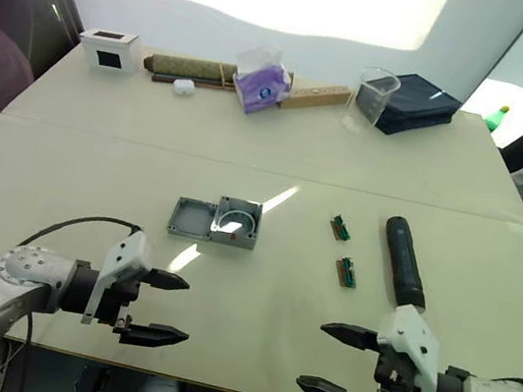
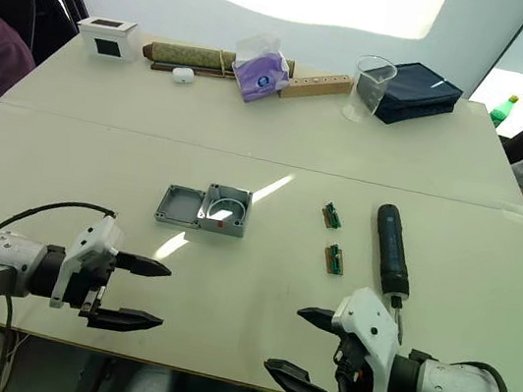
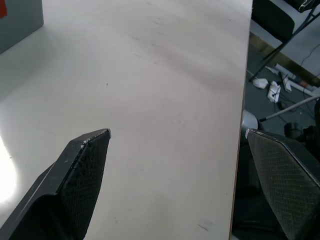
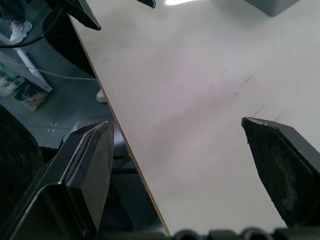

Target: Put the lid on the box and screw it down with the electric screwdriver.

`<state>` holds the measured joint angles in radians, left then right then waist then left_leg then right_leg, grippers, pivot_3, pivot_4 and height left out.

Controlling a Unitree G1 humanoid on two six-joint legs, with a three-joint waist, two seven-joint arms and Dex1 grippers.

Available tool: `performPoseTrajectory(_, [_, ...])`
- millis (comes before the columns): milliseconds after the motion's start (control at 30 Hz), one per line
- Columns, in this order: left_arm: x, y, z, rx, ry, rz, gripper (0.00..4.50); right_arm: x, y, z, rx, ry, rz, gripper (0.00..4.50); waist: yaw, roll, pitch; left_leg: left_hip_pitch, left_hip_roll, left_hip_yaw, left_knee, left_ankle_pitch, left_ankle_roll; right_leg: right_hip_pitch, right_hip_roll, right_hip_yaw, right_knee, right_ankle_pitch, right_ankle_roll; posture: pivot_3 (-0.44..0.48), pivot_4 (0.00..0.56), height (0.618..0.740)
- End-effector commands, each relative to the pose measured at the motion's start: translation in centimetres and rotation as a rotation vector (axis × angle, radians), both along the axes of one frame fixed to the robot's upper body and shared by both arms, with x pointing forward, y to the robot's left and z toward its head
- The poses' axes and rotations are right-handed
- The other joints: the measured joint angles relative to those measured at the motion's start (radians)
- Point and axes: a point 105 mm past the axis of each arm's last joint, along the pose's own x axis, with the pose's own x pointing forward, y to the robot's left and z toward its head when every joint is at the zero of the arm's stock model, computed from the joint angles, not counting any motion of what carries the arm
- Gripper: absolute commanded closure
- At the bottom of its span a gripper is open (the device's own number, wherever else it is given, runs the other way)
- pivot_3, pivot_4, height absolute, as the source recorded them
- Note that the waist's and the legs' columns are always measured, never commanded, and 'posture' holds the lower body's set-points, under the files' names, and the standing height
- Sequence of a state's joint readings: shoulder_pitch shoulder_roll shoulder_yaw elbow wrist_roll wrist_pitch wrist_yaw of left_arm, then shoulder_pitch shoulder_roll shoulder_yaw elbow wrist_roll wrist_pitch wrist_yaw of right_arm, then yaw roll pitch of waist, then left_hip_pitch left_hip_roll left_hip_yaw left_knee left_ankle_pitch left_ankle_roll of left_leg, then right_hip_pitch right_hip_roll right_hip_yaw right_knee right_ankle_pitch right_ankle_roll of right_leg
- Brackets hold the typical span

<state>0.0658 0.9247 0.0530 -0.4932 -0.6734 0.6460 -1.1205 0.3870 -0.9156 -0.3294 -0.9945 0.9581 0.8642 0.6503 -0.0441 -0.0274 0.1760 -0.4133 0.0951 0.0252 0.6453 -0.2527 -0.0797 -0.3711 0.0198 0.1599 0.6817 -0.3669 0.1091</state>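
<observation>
From the head camera, the pale table (image 1: 98,160) carries the box (image 1: 237,222) near its middle, open side up, with the lid (image 1: 191,218) lying touching its left side, hollow side up. To the right lie two small green circuit boards (image 1: 340,227), one nearer than the other, and right of them the electric screwdriver (image 1: 403,261) lies flat, its length running near to far. Along the far edge stand a white cube (image 1: 109,48), a long rolled mat (image 1: 190,67), a purple tissue pack (image 1: 261,83), a wooden strip (image 1: 315,95), a clear beaker (image 1: 372,100) and a dark blue case (image 1: 417,104). The left gripper (image 1: 164,308) hovers over the near left edge, jaws spread and empty, well short of the lid. The right gripper (image 1: 333,362) hangs at the near right edge, jaws likewise spread and empty, with the screwdriver's near end just beyond its wrist. In the left wrist view, the two black fingers (image 3: 82,170) stand wide apart over bare tabletop, and a grey corner of the box (image 3: 20,22) with a red mark shows at the picture's edge. In the right wrist view, the fingers (image 4: 282,165) gape across the table's near edge, the floor below, and a corner of the box (image 4: 272,5) shows far off.
</observation>
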Motion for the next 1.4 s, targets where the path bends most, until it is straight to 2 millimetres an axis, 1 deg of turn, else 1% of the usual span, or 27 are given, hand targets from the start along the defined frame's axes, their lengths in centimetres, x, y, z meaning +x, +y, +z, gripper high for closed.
performPoseTrajectory(33, [-0.1, -0.2, 0.8, -0.038, 0.017, -0.011, 0.04, 0.2, 0.1, 0.1, -0.011, -0.014, 0.001, 0.00, 0.000, 0.000, 0.000, 0.000, 0.000, 0.000, 0.000, 0.000, 0.000, 0.000, 0.000, 0.000, 0.000, 0.000, 0.000, 0.000, 0.150, 0.739])
performPoseTrajectory(233, [0.2, -0.4, 1.1, -0.051, 0.016, -0.001, 0.04, 0.8, 0.2, 0.3, -0.011, -0.018, -0.014, 0.00, 0.000, 0.000, 0.000, 0.000, 0.000, 0.000, 0.000, 0.000, 0.000, 0.000, 0.000, 0.000, 0.000, 0.000, 0.000, 0.000, 0.150, 0.739])
performPoseTrajectory(567, [0.1, -0.5, 1.4, -0.070, 0.028, -0.003, 0.04, 0.4, 0.8, 0.6, 0.006, -0.031, 0.011, 0.00, 0.000, 0.000, 0.000, 0.000, 0.000, 0.000, 0.001, 0.000, 0.000, 0.000, 0.000, 0.000, 0.000, 0.000, 0.000, 0.000, 0.150, 0.739])
performPoseTrajectory(667, [1.0, 0.0, 0.9, -0.034, -0.012, 0.079, 0.04, 0.7, 1.2, 1.1, 0.029, -0.052, 0.008, 0.00, -0.001, 0.000, 0.000, 0.000, 0.000, 0.000, 0.001, 0.000, 0.000, 0.001, 0.000, 0.000, 0.000, 0.000, 0.000, 0.000, 0.150, 0.739])
performPoseTrajectory(733, [1.4, 0.0, 1.1, -0.049, -0.020, 0.129, 0.04, 1.0, 1.4, 1.5, 0.040, -0.075, -0.003, 0.00, 0.000, 0.000, 0.000, 0.000, 0.000, 0.000, 0.001, 0.000, 0.000, 0.001, 0.000, 0.000, 0.000, 0.000, 0.000, 0.000, 0.150, 0.739])
performPoseTrajectory(867, [2.2, 0.2, 1.5, -0.031, -0.057, 0.180, 0.04, 1.2, 1.6, 1.7, 0.043, -0.047, -0.027, 0.00, 0.000, 0.000, 0.000, 0.000, 0.000, -0.001, 0.001, 0.000, 0.000, 0.001, 0.000, 0.000, 0.001, 0.000, 0.000, 0.000, 0.150, 0.739])
performPoseTrajectory(933, [3.1, 0.7, 2.2, -0.032, -0.058, 0.215, 0.04, 1.4, 1.5, 1.5, 0.039, 0.003, -0.046, 0.00, 0.000, 0.000, 0.000, 0.000, 0.000, -0.001, 0.001, 0.000, 0.000, 0.001, 0.000, 0.000, 0.001, 0.000, 0.000, 0.000, 0.150, 0.739])
performPoseTrajectory(1000, [3.9, 1.0, 3.0, -0.024, -0.074, 0.213, 0.04, 2.0, 1.2, 1.7, 0.033, -0.022, -0.077, 0.00, 0.001, -0.001, 0.000, 0.000, 0.000, -0.001, 0.001, 0.000, 0.000, 0.001, 0.000, 0.000, 0.001, 0.000, 0.000, 0.000, 0.150, 0.739])
performPoseTrajectory(1067, [4.2, 1.1, 3.8, 0.008, -0.117, 0.148, 0.04, 2.9, 1.1, 2.7, 0.044, -0.117, -0.091, 0.00, 0.001, -0.001, 0.000, 0.000, 0.000, -0.001, 0.001, 0.000, 0.000, 0.001, 0.000, -0.001, 0.001, 0.000, 0.000, 0.000, 0.150, 0.739])
performPoseTrajectory(1100, [4.5, 1.3, 4.4, 0.054, -0.151, 0.086, 0.04, 3.3, 1.1, 3.1, 0.051, -0.142, -0.092, 0.00, 0.000, -0.001, 0.000, 0.000, 0.000, -0.001, 0.001, 0.000, 0.000, 0.000, 0.000, 0.000, 0.001, 0.000, 0.000, 0.000, 0.150, 0.739])
performPoseTrajectory(1167, [5.2, 1.7, 5.3, 0.132, -0.200, 0.011, 0.04, 3.9, 1.1, 3.6, 0.058, -0.158, -0.093, 0.00, -0.001, -0.001, 0.000, 0.000, -0.001, -0.001, 0.001, 0.000, 0.000, 0.000, 0.000, -0.001, 0.001, 0.000, 0.000, 0.000, 0.150, 0.739])
performPoseTrajectory(1200, [6.0, 2.0, 5.8, 0.198, -0.266, -0.017, 0.04, 4.3, 1.0, 3.7, 0.055, -0.161, -0.102, 0.00, 0.000, -0.001, 0.000, 0.000, -0.001, -0.001, 0.001, 0.000, 0.000, -0.001, 0.000, 0.000, 0.001, 0.000, 0.000, 0.000, 0.150, 0.739])
performPoseTrajectory(1233, [7.3, 1.4, 7.4, 0.224, -0.345, -0.057, 0.04, 5.3, 0.9, 3.8, 0.009, -0.196, -0.121, 0.00, 0.000, -0.001, 0.000, 0.000, -0.001, 0.000, 0.001, 0.000, 0.000, -0.001, 0.000, 0.000, 0.001, 0.000, 0.000, 0.000, 0.150, 0.739])
performPoseTrajectory(1267, [8.1, 1.0, 8.5, 0.243, -0.400, -0.088, 0.04, 5.9, 0.9, 3.8, -0.025, -0.223, -0.135, 0.00, 0.002, -0.001, 0.000, 0.000, -0.001, 0.000, 0.001, 0.000, 0.000, -0.001, 0.000, 0.000, 0.001, 0.000, 0.000, 0.000, 0.150, 0.739])
performPoseTrajectory(1300, [8.6, 0.7, 9.3, 0.250, -0.429, -0.108, 0.04, 6.4, 0.9, 3.8, -0.048, -0.241, -0.143, 0.00, 0.004, -0.001, 0.000, 0.000, -0.001, 0.000, 0.001, 0.000, 0.000, -0.001, 0.001, -0.001, 0.002, 0.000, 0.000, 0.000, 0.150, 0.739])
performPoseTrajectory(1333, [8.9, 0.1, 9.7, 0.273, -0.476, -0.159, 0.04, 6.9, 1.1, 3.8, -0.065, -0.258, -0.154, 0.00, 0.003, -0.001, 0.000, -0.002, -0.001, -0.001, 0.002, 0.000, 0.000, -0.002, 0.001, -0.001, 0.002, 0.000, 0.000, 0.000, 0.150, 0.739])
performPoseTrajectory(1400, [8.9, -1.5, 9.3, 0.316, -0.514, -0.282, 0.04, 7.5, 1.8, 3.7, -0.068, -0.271, -0.161, 0.00, 0.002, -0.001, 0.000, -0.004, -0.001, 0.000, 0.003, 0.000, 0.001, -0.003, 0.000, 0.000, 0.001, 0.000, 0.000, 0.000, 0.150, 0.739])
